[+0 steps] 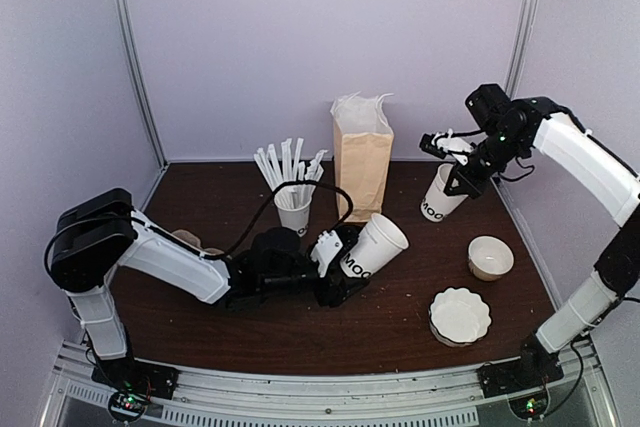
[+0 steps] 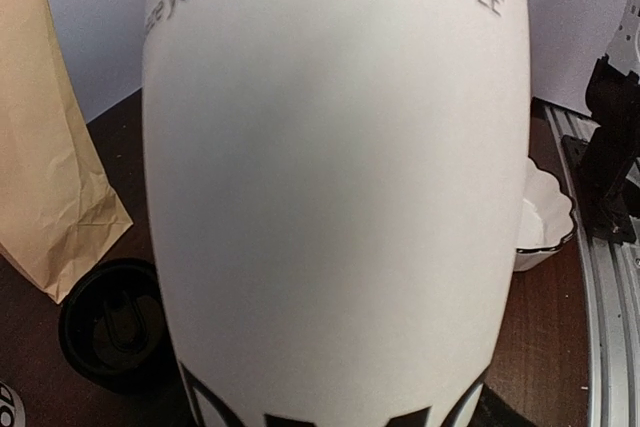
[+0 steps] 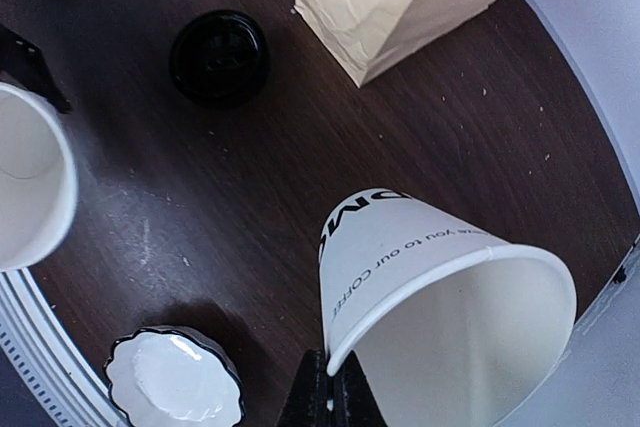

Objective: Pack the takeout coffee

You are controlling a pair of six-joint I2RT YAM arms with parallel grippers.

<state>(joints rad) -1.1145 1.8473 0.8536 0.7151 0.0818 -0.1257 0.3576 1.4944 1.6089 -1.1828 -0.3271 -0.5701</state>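
Tilted cup point(image 1: 378, 244) is clamped by left hand point(image 1: 340, 265); second cup point(image 1: 440, 197) is pinched at rim by right hand point(image 3: 330, 377). Thin rim may be crushed, cup dropped.

A robot lab booth: plain lilac walls point(image 1: 250, 37), aluminium corner posts point(image 1: 135, 57), metal base rail point(image 1: 330, 392).

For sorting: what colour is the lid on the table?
The lid is black; see right wrist view.

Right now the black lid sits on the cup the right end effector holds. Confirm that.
Wrong: the black lid lies on the table; the cup the right end effector holds is uncovered. The right wrist view shows it.
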